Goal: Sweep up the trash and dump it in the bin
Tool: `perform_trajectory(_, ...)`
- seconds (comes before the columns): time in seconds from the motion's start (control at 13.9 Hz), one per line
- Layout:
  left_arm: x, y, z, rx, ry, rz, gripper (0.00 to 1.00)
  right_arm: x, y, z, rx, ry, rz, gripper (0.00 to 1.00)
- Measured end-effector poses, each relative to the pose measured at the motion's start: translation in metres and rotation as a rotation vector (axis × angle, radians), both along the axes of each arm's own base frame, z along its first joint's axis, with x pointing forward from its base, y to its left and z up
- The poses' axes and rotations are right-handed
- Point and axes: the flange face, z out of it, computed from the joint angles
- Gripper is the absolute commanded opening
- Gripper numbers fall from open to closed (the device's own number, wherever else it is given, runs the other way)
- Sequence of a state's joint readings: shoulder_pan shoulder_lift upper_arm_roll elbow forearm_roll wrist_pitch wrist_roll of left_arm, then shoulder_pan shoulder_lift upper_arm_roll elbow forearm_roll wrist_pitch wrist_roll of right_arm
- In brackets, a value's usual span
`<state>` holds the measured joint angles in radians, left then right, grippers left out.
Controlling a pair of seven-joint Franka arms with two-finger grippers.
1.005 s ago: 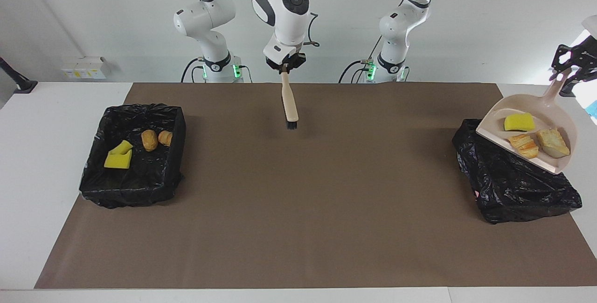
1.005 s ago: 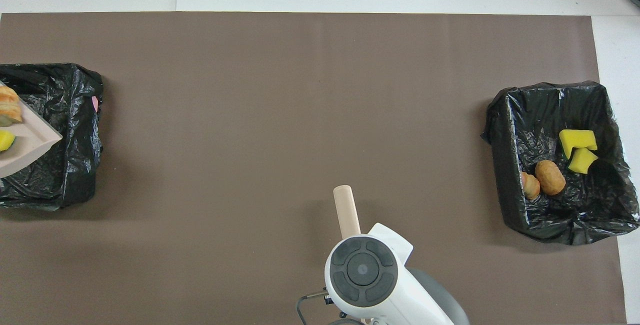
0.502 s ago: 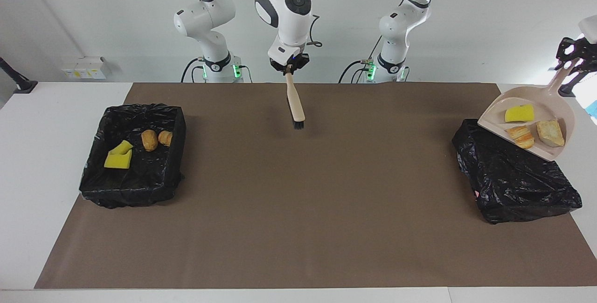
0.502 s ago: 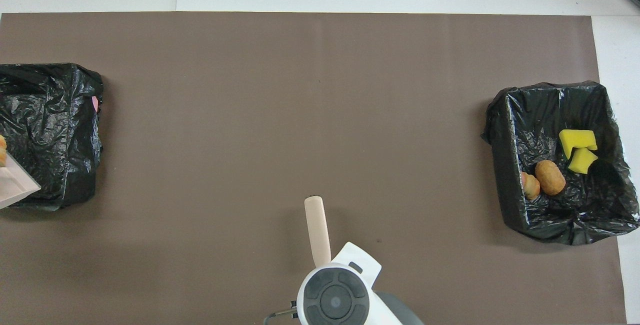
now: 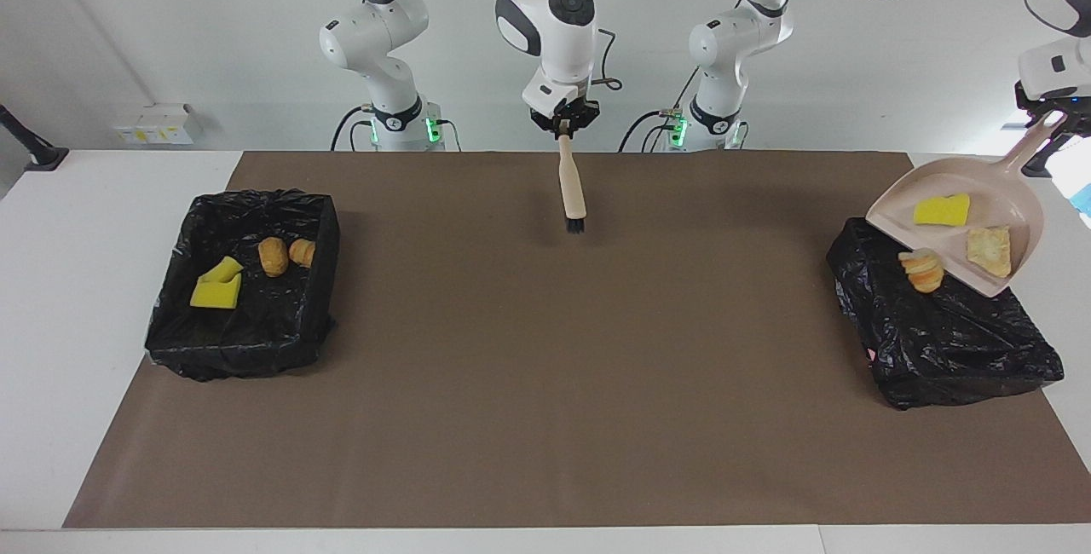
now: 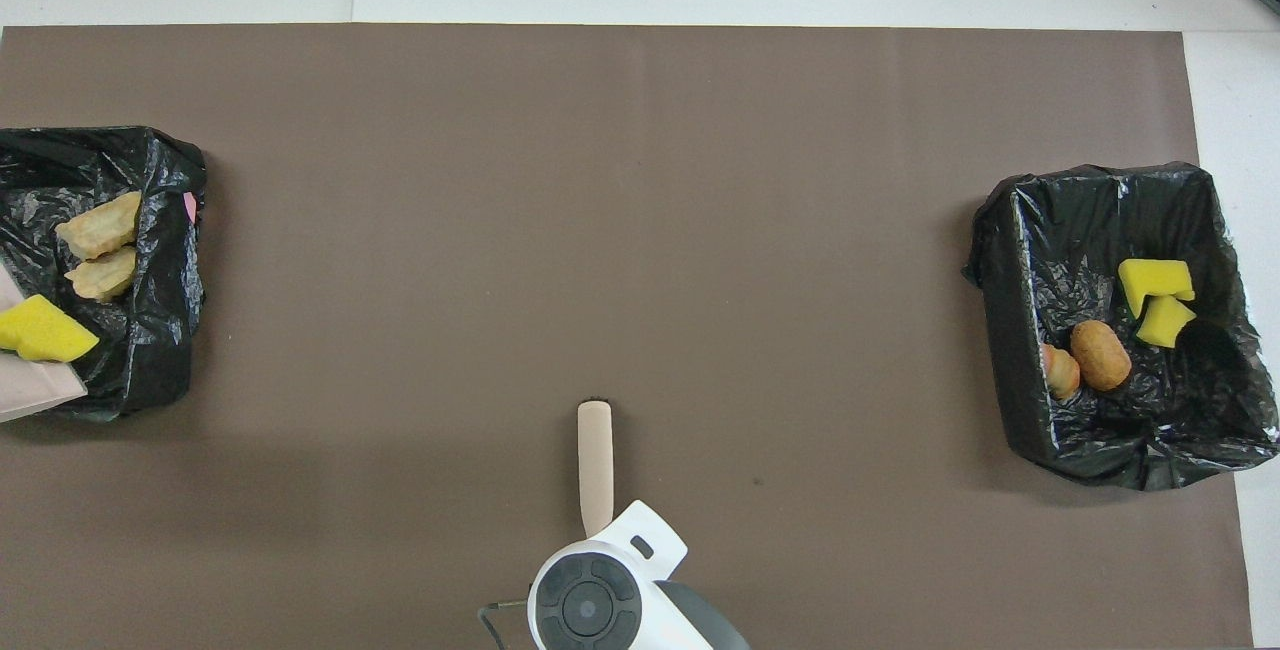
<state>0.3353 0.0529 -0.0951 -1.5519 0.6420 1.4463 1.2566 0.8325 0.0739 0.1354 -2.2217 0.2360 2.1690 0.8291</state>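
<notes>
My left gripper [image 5: 1053, 114] is shut on the handle of the beige dustpan [image 5: 1007, 194], which is held tilted over the black-lined bin [image 5: 955, 341] at the left arm's end. A yellow sponge piece [image 5: 941, 210] and a tan bread chunk [image 5: 989, 249] lie in the pan. Another bread chunk [image 5: 920, 271] is at the pan's lip over the bin. In the overhead view, trash shows over this bin [image 6: 150, 330]: bread chunks [image 6: 98, 225] and sponge [image 6: 45, 335]. My right gripper [image 5: 564, 129] is shut on the beige brush [image 5: 570, 183], which is held bristles down at the mat.
A second black-lined bin [image 5: 247, 324] at the right arm's end holds yellow sponge pieces [image 5: 216, 284] and two brown rolls [image 5: 273, 256]. The brown mat [image 5: 545, 366] covers the table between the bins. White wall boxes [image 5: 153, 122] stand off the mat.
The dustpan has tipped further over the bin and one bread chunk has slid to its lip. The right arm has carried the brush sideways toward the left arm's end.
</notes>
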Motion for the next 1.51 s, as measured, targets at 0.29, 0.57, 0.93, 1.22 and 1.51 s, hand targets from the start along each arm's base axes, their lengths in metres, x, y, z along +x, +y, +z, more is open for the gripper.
perform_trajectory(0.29, -0.001, 0.005, 0.006, 0.076, 0.018, -0.008, 0.00, 0.007, 0.006, 0.019, -0.006, 0.018, 0.005, 1.00)
perform_trajectory(0.57, 0.015, -0.040, 0.029, 0.148, -0.010, -0.108, 0.00, 0.045, -0.014, 0.077, -0.018, 0.034, 0.016, 1.00)
perform_trajectory(0.93, 0.021, -0.120, 0.053, 0.037, -0.100, -0.214, 0.00, 0.124, -0.101, 0.154, -0.052, 0.025, 0.144, 1.00)
perform_trajectory(1.22, 0.012, -0.155, 0.057, -0.159, -0.289, -0.002, 0.00, 0.185, -0.183, 0.171, -0.022, -0.016, 0.253, 1.00)
perform_trajectory(1.51, 0.004, -0.220, 0.046, -0.319, -0.403, 0.286, 0.00, 0.234, -0.285, 0.191, 0.016, -0.062, 0.370, 1.00)
